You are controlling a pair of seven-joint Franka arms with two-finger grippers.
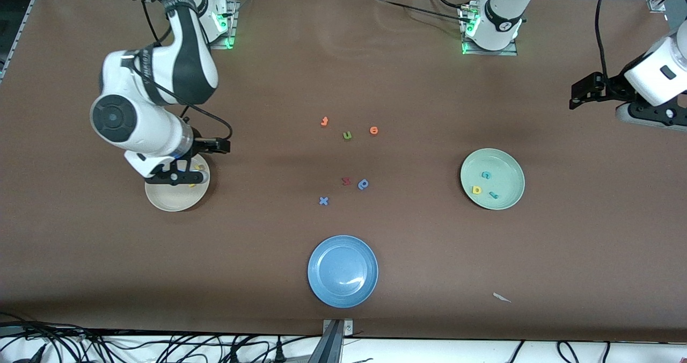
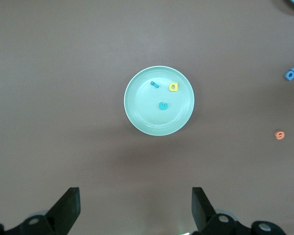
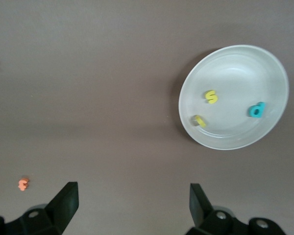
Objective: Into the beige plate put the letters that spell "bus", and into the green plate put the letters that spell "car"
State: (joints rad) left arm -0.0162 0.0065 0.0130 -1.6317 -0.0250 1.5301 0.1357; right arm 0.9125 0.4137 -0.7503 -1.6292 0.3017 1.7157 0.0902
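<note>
I judge sorting done: b (image 3: 257, 109), u (image 3: 199, 120), s (image 3: 211, 97) lie in the beige plate (image 3: 264, 63); c (image 2: 163, 105), a (image 2: 173, 87), r (image 2: 154, 84) in the green plate (image 2: 137, 110). Right gripper (image 3: 130, 208) over beige plate, left gripper (image 2: 134, 210) parked at its surface end, both spread empty. Next: retract.

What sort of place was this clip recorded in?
Most likely a robotics lab workbench: two arms bolted to a brown-covered table, loose cables along its edge, and small foam letters sorted into a beige plate and a green plate as a staged exercise.
</note>
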